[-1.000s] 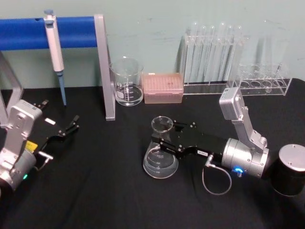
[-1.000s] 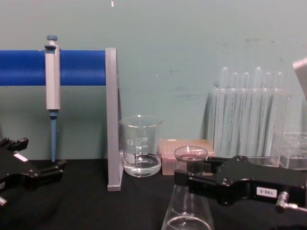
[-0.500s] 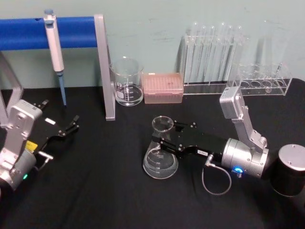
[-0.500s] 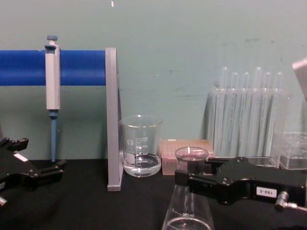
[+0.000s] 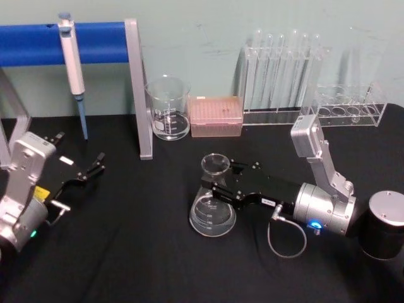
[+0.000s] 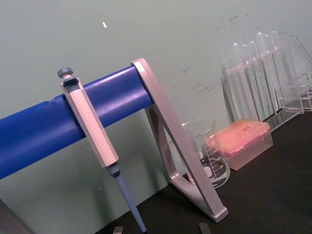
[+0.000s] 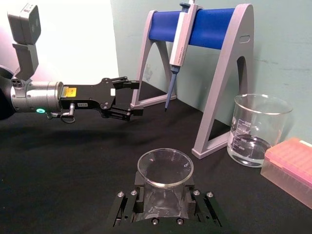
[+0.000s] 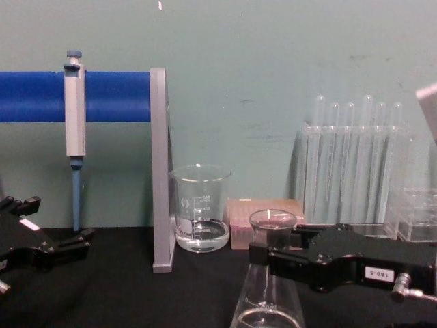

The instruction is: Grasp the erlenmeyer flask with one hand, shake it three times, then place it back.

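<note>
While the blue pipette stand (image 5: pixel 76 38) w/ its hanging pipette (image 5: pixel 72 60) fills the upper left of the head view, the right gripper (image 5: pixel 218 183) reaches in from the lower right toward frame centre, jaws closed around the neck of the erlenmeyer flask (image 5: pixel 213 211), whose base sits on the black table (image 5: pixel 139 252). At far left the left gripper (image 5: pixel 95 165) rests low over the table w/ fingers apart, holding nothing. Along the back wall, centre to right: beaker (image 5: pixel 168 108), pink tip box (image 5: pixel 216 116), test tube rack (image 5: pixel 278 69).
</note>
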